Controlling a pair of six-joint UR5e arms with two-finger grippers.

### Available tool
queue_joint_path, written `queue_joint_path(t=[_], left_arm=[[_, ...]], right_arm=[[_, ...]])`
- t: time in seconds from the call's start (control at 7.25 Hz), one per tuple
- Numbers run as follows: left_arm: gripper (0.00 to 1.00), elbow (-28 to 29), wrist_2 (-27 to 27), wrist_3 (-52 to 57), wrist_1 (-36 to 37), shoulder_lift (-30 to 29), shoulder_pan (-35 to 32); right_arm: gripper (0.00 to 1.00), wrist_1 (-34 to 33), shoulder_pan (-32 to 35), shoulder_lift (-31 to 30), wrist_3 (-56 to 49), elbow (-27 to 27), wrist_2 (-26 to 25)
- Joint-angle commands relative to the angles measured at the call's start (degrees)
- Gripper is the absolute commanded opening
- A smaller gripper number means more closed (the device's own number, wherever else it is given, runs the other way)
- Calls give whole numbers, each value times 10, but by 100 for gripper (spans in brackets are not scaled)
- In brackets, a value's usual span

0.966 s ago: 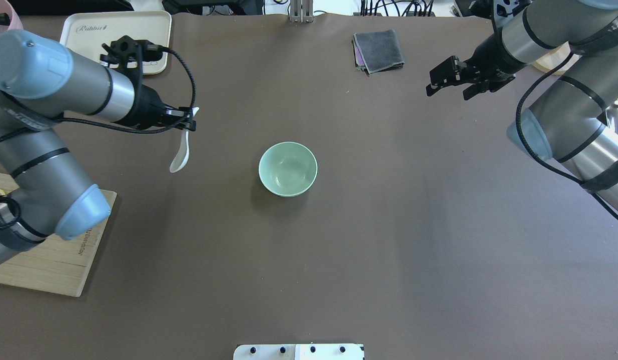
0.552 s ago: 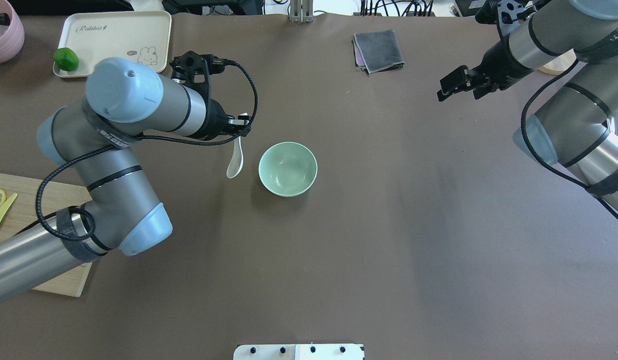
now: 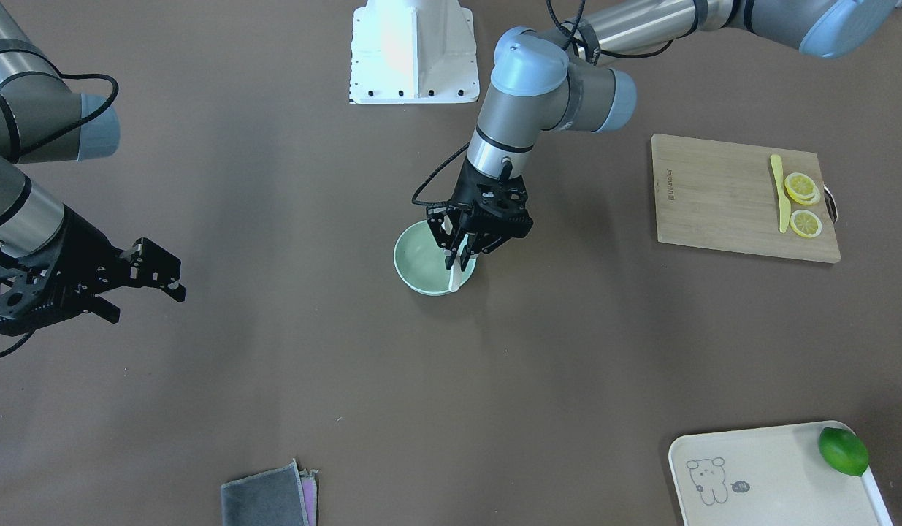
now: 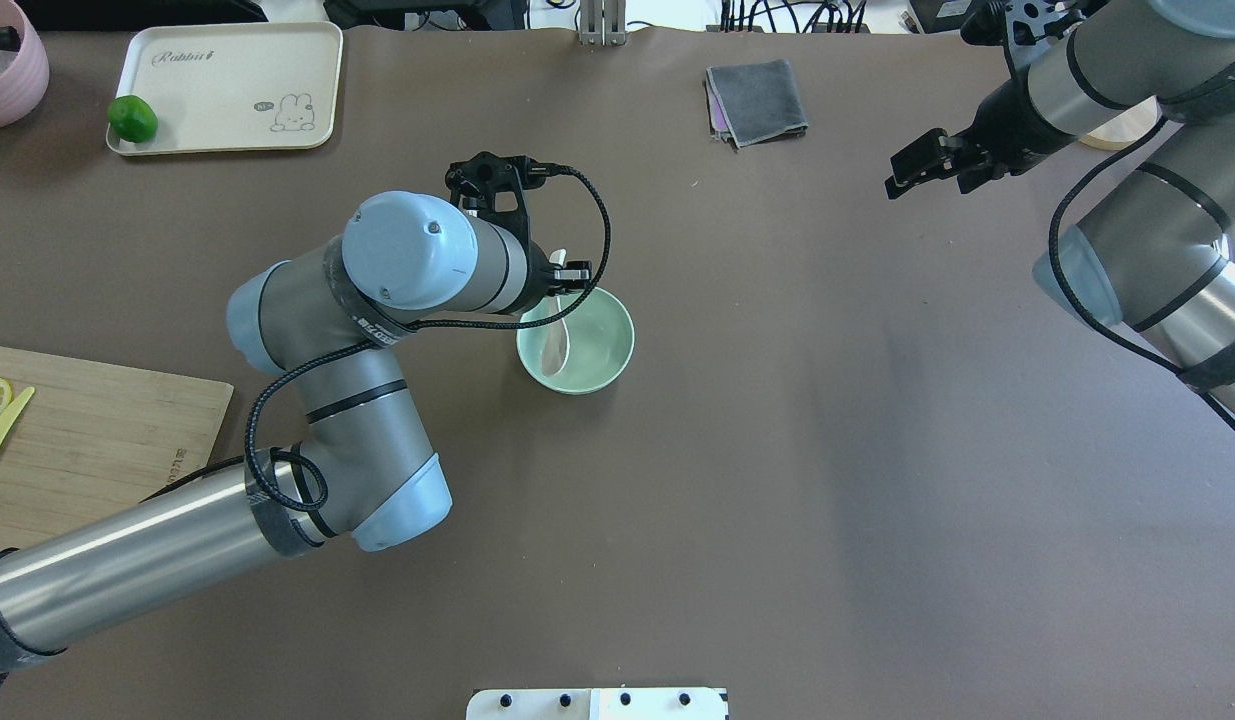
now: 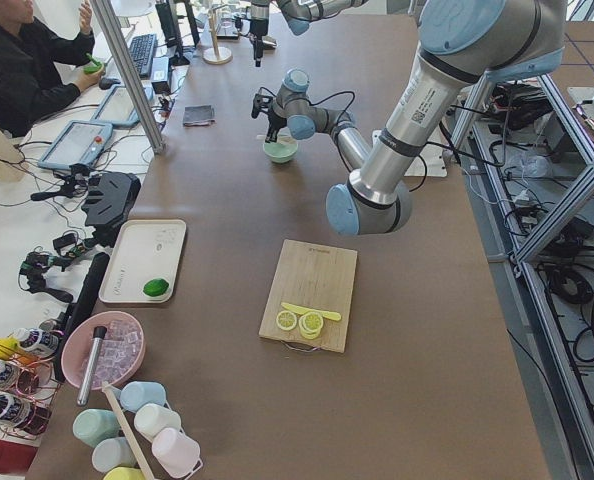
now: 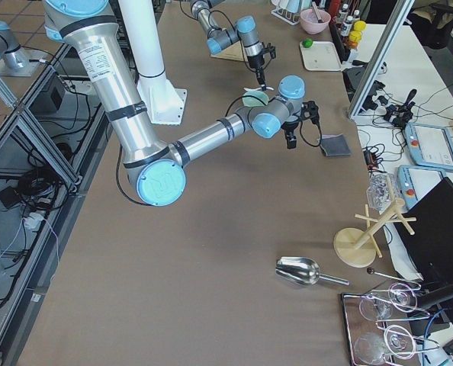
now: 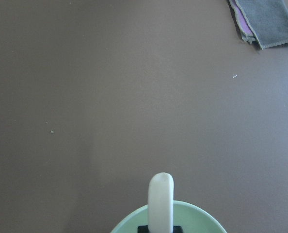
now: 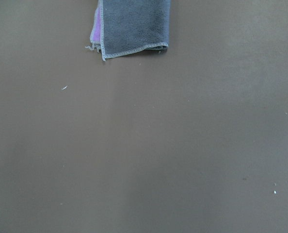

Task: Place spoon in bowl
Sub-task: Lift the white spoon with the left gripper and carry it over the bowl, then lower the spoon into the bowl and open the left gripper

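The pale mint-green bowl (image 4: 615, 345) stands in the middle of the table, also in the front-facing view (image 3: 413, 256). My left gripper (image 4: 567, 275) is shut on the handle of the white spoon (image 4: 554, 345) and holds it scoop-down over the bowl's left inside. In the front-facing view the handle's end shows at the bowl's near rim; I cannot tell whether the scoop touches. The left wrist view shows the spoon handle (image 7: 161, 201) above the bowl rim (image 7: 204, 217). My right gripper (image 4: 925, 183) is open and empty, high at the far right.
A folded grey cloth (image 4: 757, 100) lies at the far side, right of centre. A cream tray (image 4: 237, 85) with a green lime (image 4: 132, 118) is far left. A wooden board (image 3: 721, 197) carries lemon slices and a yellow knife (image 3: 779, 191). A pink bowl (image 4: 7, 70) sits at the corner.
My left arm has carried the spoon to the right, from beside the bowl to over it. My right gripper has drawn back a little to the right.
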Motion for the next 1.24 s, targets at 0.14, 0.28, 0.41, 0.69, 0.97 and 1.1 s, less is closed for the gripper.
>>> queue_joint_path(t=[0.14, 0.28, 0.41, 0.69, 0.97, 1.1], left_arm=[[7, 23, 17, -4, -2, -18, 10], [97, 24, 18, -5, -1, -18, 10], [98, 19, 42, -5, -1, -17, 10], [98, -66, 42, 9, 46, 23, -3], [98, -195, 40, 120, 157, 96, -47], [98, -204, 27, 147, 157, 124, -74]], right_arm=[[100, -6, 4, 0, 0, 0, 3], [100, -8, 4, 0, 0, 0, 4], [100, -9, 4, -1, 1, 0, 5], [100, -51, 16, -7, -7, 8, 4], [100, -112, 63, -11, -115, 9, 11], [100, -145, 87, -18, -162, 11, 11]])
